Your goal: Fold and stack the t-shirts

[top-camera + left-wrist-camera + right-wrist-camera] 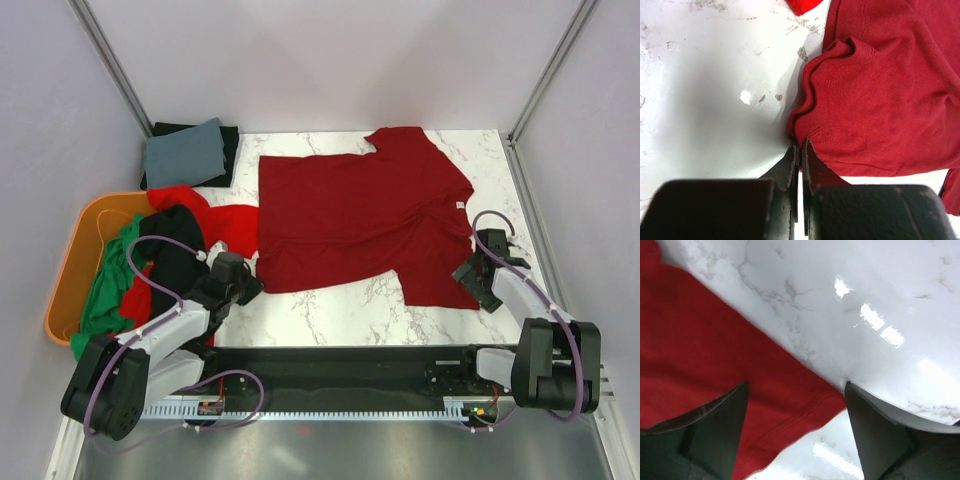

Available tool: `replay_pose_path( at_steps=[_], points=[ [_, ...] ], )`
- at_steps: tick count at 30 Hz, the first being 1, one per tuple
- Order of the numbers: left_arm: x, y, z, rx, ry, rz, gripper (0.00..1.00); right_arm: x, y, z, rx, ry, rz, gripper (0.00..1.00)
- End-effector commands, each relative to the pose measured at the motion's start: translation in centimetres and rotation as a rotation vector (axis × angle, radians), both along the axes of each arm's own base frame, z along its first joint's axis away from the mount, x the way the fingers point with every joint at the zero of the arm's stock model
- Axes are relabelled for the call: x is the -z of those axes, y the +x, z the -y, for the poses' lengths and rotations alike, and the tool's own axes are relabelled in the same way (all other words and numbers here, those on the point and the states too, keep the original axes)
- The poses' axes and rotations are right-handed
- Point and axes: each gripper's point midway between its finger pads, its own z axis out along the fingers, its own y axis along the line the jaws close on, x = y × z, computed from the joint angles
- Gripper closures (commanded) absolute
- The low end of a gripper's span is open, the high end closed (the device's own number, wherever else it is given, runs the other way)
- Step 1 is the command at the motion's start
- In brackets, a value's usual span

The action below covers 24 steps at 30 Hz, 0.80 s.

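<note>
The dark red shirt (350, 215) lies spread flat mid-table, ready for folding. The left gripper (800, 148) is clamped shut on its near-left corner. The right gripper (796, 389) stands open astride the near-right hem, probably to take a matching hold.

Left arm (168, 333): pale grey links, black joint housings.
Right arm (533, 298): same grey-and-black build.
Cables (130, 258): purple, looped off both arms.
Left gripper (799, 148): dark flat fingers, scuffed edges.
Right gripper (796, 390): dark, tapered, slightly glossy fingers.
</note>
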Motion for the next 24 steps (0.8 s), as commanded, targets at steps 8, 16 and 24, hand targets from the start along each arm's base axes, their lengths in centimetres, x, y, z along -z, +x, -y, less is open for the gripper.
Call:
replay_pose_path(
  at_steps=[8,16,24],
  points=[
    [0.5,-0.3,-0.2,0.025,0.018,0.002,0.98,2.4,-0.7,-1.4,0.016,0.076,0.029,0.60],
    [0.5,-0.3,-0.2,0.029,0.019,-0.001,0.98,-1.4,-1.5,-2.3,-0.010,0.109,0.111,0.97],
    [-1.7,-0.9,2.3,0.197,-0.035,-0.015,0.98,-7.9,-4.2,-3.5,-0.028,0.142,0.287,1.00]
  ],
)
